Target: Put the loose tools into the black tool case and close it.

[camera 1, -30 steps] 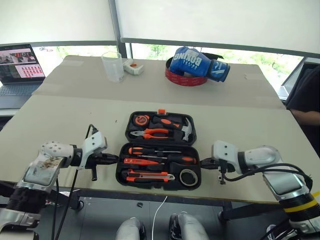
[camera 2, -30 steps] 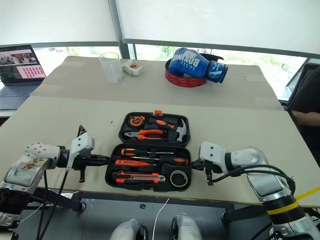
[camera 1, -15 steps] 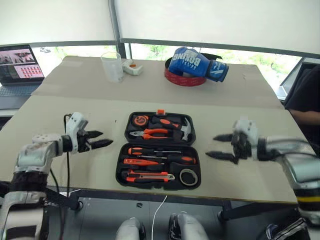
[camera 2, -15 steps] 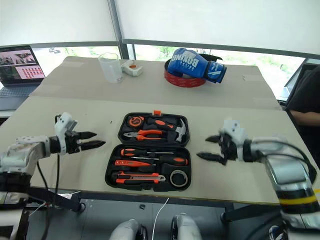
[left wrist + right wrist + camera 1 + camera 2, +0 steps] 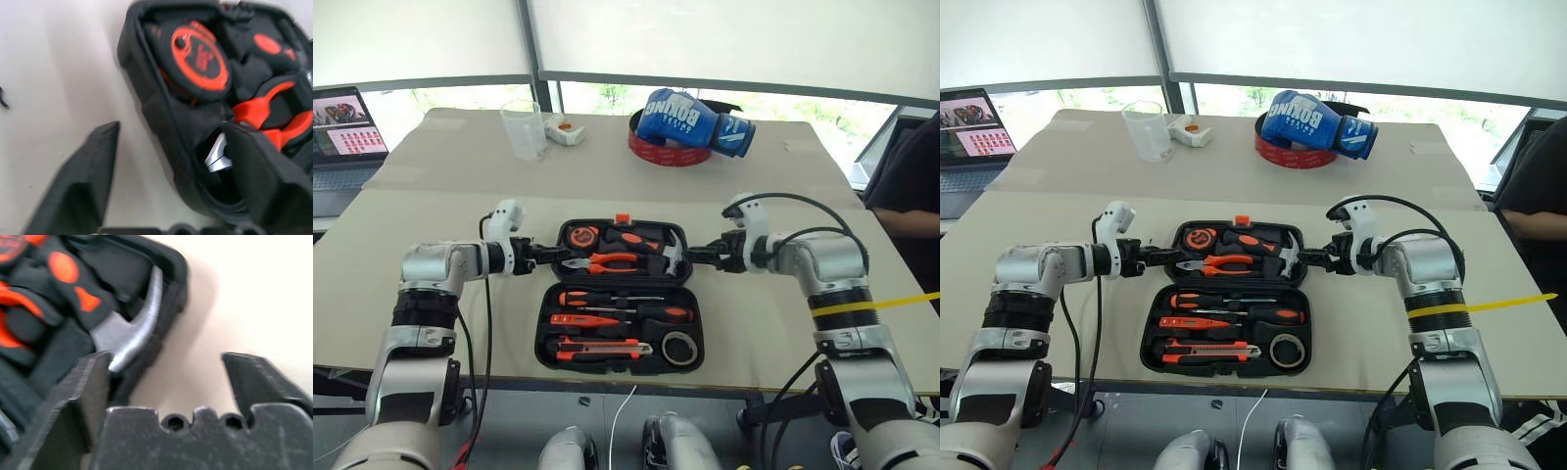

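Here the black case (image 5: 622,294) is seen lying open on the table (image 5: 783,323), between the two sets of jaws. It is of moulded matte plastic, with rounded corners and a small orange latch (image 5: 627,218) on its far edge. The left jaws (image 5: 545,252) are set apart at the far half's left rim; in the left wrist view one finger (image 5: 83,181) is over bare table outside the wall and the other is inside, over the slot beside the round orange-and-black tape measure (image 5: 198,58). The right jaws (image 5: 697,257) are likewise apart at the far half's right rim, one finger (image 5: 83,396) within, by the curved, bright metal hammer head (image 5: 132,330), the other outside. Whether the rim is actually touched cannot be told.

In the near half, seated in their slots, are two black-and-orange screwdrivers (image 5: 607,296) with long steel shafts, a slim orange tester (image 5: 587,319) and an orange-and-black knife (image 5: 602,346). A black tape roll (image 5: 681,348) is seen beside the knife. Orange-handled pliers (image 5: 607,261) lie in the far half.

The table is covered in smooth beige board. Beyond the jaws stand a clear plastic cup (image 5: 522,128) and a glossy blue boxing glove (image 5: 690,119) on a red ring. A laptop (image 5: 342,127) is seen at far left, before windows with white blinds.
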Robot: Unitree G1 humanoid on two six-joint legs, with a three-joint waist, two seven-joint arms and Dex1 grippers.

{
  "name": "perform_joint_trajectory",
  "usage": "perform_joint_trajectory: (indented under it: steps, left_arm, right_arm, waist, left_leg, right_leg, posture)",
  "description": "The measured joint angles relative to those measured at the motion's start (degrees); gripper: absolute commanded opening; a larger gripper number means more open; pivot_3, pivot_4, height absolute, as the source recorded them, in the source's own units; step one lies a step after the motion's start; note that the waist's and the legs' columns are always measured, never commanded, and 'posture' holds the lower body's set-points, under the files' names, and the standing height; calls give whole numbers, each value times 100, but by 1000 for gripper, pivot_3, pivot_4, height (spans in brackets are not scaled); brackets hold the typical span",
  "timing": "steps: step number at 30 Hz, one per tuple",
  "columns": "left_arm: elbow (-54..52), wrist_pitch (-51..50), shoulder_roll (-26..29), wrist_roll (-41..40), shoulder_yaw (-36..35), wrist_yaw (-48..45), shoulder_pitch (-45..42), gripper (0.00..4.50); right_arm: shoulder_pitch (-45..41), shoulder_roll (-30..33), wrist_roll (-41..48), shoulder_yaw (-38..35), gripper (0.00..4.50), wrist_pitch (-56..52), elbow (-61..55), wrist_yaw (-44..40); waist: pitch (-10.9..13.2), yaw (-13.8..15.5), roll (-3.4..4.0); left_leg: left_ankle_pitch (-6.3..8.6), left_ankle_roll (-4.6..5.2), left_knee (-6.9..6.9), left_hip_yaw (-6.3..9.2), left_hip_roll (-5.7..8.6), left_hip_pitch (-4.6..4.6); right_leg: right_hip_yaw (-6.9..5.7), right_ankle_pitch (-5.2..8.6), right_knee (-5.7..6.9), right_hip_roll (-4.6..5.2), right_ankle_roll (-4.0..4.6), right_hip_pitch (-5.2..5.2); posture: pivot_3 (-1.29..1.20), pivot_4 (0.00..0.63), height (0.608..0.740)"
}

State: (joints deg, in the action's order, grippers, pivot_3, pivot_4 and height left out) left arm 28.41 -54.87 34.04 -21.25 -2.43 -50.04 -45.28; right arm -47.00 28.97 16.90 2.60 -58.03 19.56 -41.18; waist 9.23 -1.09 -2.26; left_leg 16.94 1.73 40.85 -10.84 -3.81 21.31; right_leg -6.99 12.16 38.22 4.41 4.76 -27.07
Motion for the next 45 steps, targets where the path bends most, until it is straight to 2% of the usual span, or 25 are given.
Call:
perform_joint_trajectory:
  steps: [6, 8, 17, 23, 24, 27, 30, 33, 35, 39, 45]
  left_arm:
    - [-48, 112, 32, 36, 4, -55, 1, 37]
    - [-48, 111, 38, 40, -7, -52, 10, 0]
    - [-207, 187, 37, 37, -63, -75, 99, 0]
    - [-600, 339, -265, -227, -789, 367, 125, 0]
    - [-929, 606, -263, -230, -837, 407, 157, 0]
    - [-1755, 1317, -160, -201, -860, 254, 525, 0]
    - [-2351, 1885, -143, -134, -743, 91, 1058, 0]
    - [-2418, 2765, -128, 303, -404, 89, 1669, 0]
    - [-2457, 3170, -127, 433, -316, 91, 1760, 0]
    - [-2351, 4213, -273, 892, -147, 452, 1995, 0]
    - [-2467, 5245, -239, 1187, -135, 637, 2483, 0]
  right_arm:
    - [15, -30, 5, 191, 694, 7, -221, -47]
    - [23, -27, 7, 206, 13, -8, -293, -53]
    - [76, -38, 14, 177, 13, 2, -456, -42]
    - [66, -293, 25, -398, 13, 324, -723, 508]
    - [67, -294, 34, -539, 13, 324, -976, 574]
    - [134, -348, 62, -773, 13, 339, -1416, 752]
    - [594, -353, -48, -825, 13, 868, -1814, 904]
    - [1244, -326, -403, -525, 13, 1949, -2096, 904]
    - [1444, -334, -514, -515, 13, 2290, -2176, 949]
    - [2088, -510, -787, -495, 13, 3401, -2309, 1208]
    - [2668, -501, -890, -468, 13, 4136, -2616, 1263]
  waist:
    - [-1, 10, 1]
    - [-2, 10, 2]
    - [-5, 8, 7]
    - [5, 6, 3]
    - [8, 4, 3]
    - [7, -34, 4]
    - [7, -13, 5]
    - [7, 1, 5]
    - [6, 17, 4]
    - [6, 34, 4]
    - [5, 19, 5]
  left_leg:
    - [-5, -10, 4, -3, 1, -14]
    - [-6, -12, 4, -3, 0, -18]
    - [-7, -13, 4, -3, 0, -16]
    - [-10, -16, 5, -1, -1, 18]
    - [-11, -16, 7, -2, 0, 50]
    - [-14, -18, 5, -10, 2, 73]
    - [-13, -19, -6, -9, 4, 74]
    - [-13, -19, -10, -14, 10, 83]
    - [-13, -19, -2, -11, 8, 75]
    - [-12, -19, -4, -9, 0, 13]
    - [-11, -19, -16, -3, -8, -21]
  right_leg:
    - [9, 22, 31, 8, -38, 2]
    - [10, 22, 35, 8, -38, 3]
    - [10, 21, 36, 8, -37, 3]
    - [9, 18, 38, 10, -32, -31]
    - [8, -3, 42, 9, 6, -63]
    - [18, -5, 68, 4, 9, -100]
    - [10, 1, 64, 0, 16, -101]
    - [11, 3, 27, -1, 16, -106]
    - [10, 3, 27, 0, 15, -94]
    - [14, 28, 27, 3, -32, -27]
    - [25, 31, 26, 2, -32, 0]
  posture:
    - [0, 150, 714]
    - [0, 150, 714]
    - [0, 150, 714]
    - [0, 150, 714]
    - [0, 150, 714]
    - [0, 150, 714]
    - [0, 150, 714]
    - [0, 150, 714]
    - [0, 150, 714]
    - [0, 150, 714]
    - [0, 150, 714]
